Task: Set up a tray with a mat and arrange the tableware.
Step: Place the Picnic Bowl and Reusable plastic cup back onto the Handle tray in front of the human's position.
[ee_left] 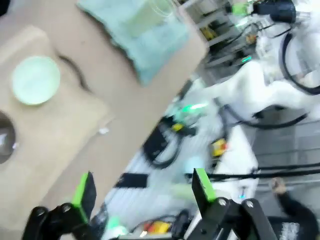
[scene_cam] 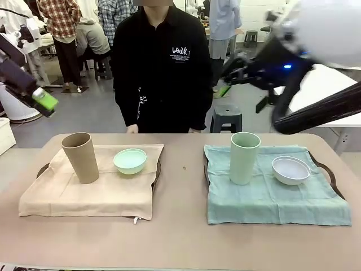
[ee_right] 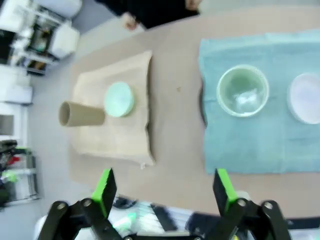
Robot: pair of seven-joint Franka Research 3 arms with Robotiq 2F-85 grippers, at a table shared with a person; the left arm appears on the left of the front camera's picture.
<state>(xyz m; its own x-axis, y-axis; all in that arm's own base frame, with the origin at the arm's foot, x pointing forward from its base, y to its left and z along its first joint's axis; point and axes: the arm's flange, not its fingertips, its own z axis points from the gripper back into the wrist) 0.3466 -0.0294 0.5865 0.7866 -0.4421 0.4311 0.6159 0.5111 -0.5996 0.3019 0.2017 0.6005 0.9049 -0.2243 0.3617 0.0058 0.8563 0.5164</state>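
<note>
Tableware carries no readable print; person's [scene_cam: 161, 68] black top reads "Look".

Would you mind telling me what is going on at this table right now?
Nothing is being handled. Both grippers, left and right, hang open above the table. The tan cup and mint bowl stand on the beige mat; the green cup and white bowl on the teal mat. A person stands opposite.
</note>
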